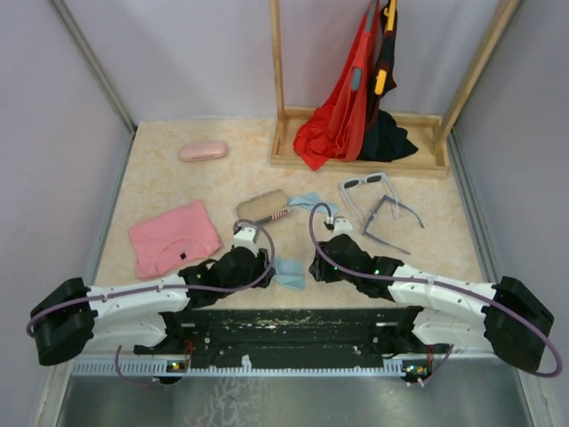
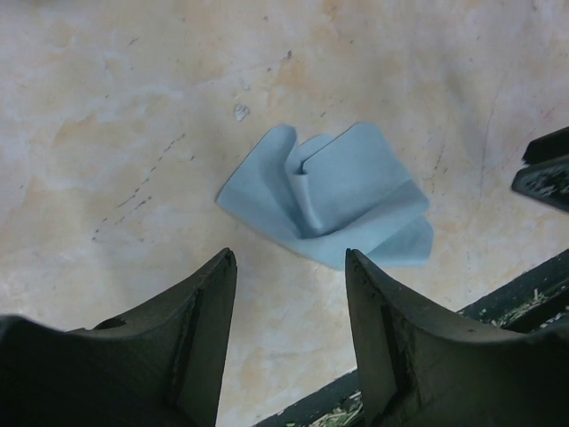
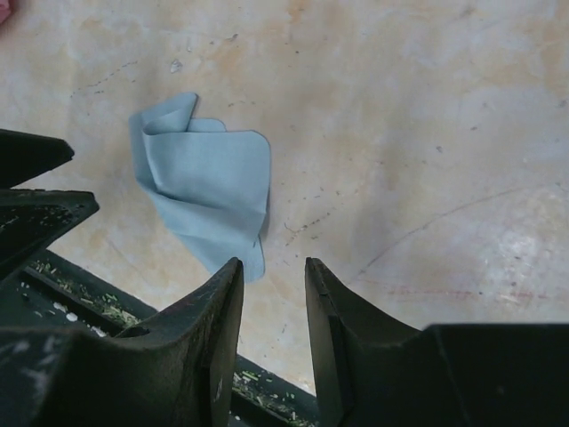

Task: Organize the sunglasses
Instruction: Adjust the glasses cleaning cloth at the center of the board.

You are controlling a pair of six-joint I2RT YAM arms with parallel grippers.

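Two pairs: white sunglasses, grey sunglasses, right of both empty, parted jaws.

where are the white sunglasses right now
In the top view the white-framed sunglasses lie right of centre, just in front of the wooden rack base, beside the grey-framed glasses.

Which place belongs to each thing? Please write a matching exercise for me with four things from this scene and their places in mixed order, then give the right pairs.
Things:
1. white-framed sunglasses
2. pink case
3. red garment
4. folded pink cloth

Places:
A. hangs on the wooden rack
B. far back on the left, alone
C. left side, just beyond the left arm
D. right side, beside the grey-framed glasses

Pairs: 1-D, 2-B, 3-A, 4-C
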